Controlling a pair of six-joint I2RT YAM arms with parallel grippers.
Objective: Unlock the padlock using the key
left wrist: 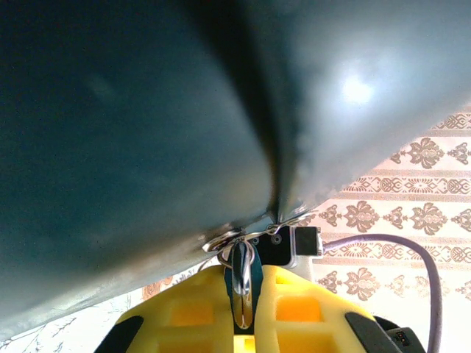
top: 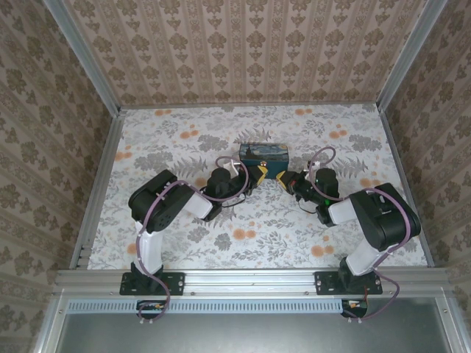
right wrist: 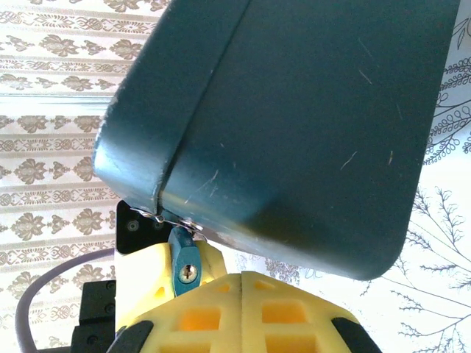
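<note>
Yellow-padded, my left gripper (left wrist: 245,279) pinches the padlock (right wrist: 184,263), jaws nearly closed, where it hangs from the blue tin (right wrist: 294,125) toward the far edge of the table (top: 184,132). My right gripper (right wrist: 241,283) is nearly closed; on the key or not, I cannot tell. Unlocking looks undone.

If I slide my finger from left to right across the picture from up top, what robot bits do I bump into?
Black-and-white left arm → yellow-fingered left gripper → yellow-fingered right gripper → black-and-white right arm.
</note>
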